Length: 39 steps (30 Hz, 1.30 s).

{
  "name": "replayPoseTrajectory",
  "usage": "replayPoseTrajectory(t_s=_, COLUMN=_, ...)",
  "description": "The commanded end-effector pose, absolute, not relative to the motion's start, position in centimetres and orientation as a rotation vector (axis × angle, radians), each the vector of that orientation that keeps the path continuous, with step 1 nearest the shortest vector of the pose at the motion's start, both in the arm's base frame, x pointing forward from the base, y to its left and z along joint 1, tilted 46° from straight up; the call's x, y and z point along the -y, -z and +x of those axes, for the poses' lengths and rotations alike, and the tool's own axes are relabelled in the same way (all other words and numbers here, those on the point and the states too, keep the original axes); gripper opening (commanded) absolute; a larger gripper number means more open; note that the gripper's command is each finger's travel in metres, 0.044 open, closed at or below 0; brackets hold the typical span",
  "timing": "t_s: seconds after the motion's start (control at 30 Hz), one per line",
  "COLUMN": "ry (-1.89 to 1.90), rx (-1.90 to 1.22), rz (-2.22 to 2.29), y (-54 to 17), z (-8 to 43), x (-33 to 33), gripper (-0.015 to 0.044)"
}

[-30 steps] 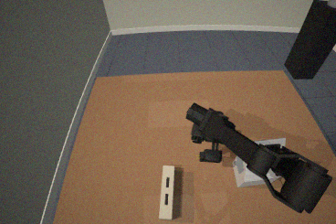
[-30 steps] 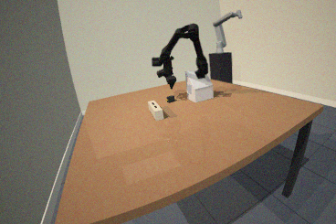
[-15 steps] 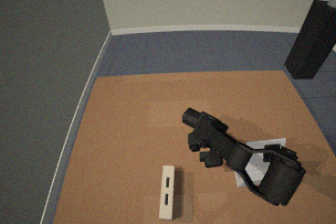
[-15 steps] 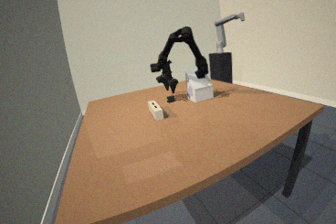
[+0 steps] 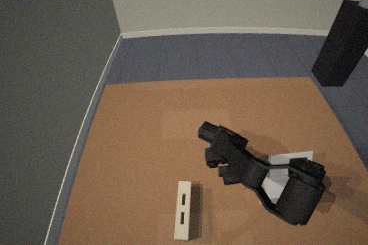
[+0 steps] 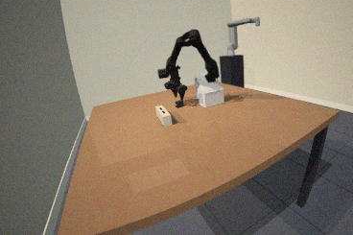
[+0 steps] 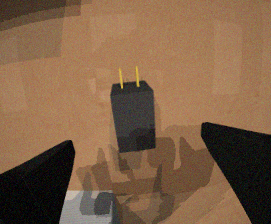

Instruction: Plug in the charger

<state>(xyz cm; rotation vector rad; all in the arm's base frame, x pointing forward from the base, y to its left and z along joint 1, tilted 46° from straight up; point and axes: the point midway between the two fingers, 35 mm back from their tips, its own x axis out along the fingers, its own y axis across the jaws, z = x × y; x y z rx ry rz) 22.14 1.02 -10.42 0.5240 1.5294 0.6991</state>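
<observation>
The charger (image 6: 179, 105) (image 7: 133, 117) is a small dark block lying on the table, with two thin yellow prongs pointing toward the top of the wrist view. In the top view the arm hides it. My gripper (image 5: 220, 165) (image 6: 180, 97) (image 7: 138, 139) is wide open and empty, close above the charger. In the wrist view the charger shows between and a little beyond the fingertips, touching neither. The power strip (image 5: 182, 231) (image 6: 166, 120) is a cream bar with two dark slotted outlets, left of the gripper in the top and exterior views. It stands apart from the charger.
A white box (image 5: 277, 184) (image 6: 213, 98) (image 7: 86, 212) stands near the arm's base, right of the gripper in the top and exterior views and at the bottom left of the wrist view. A dark pedestal (image 5: 340, 44) (image 6: 231, 71) with a grey arm stands beyond the table.
</observation>
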Motion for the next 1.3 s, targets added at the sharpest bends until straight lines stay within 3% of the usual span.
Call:
replayPoseTrajectory(t_s=0.0, ry=-0.700, rx=-1.531, rz=0.533, y=10.8, z=22.1, x=-1.5, gripper=0.0440)
replayPoseTrajectory(t_s=0.97, ry=-0.702, rx=-1.531, rz=0.536, y=13.8, z=22.0, x=-4.6, gripper=0.0440)
replayPoseTrajectory(t_s=1.27, ry=-0.702, rx=-1.528, rz=0.525, y=13.6, z=22.1, x=-4.3, gripper=0.0204)
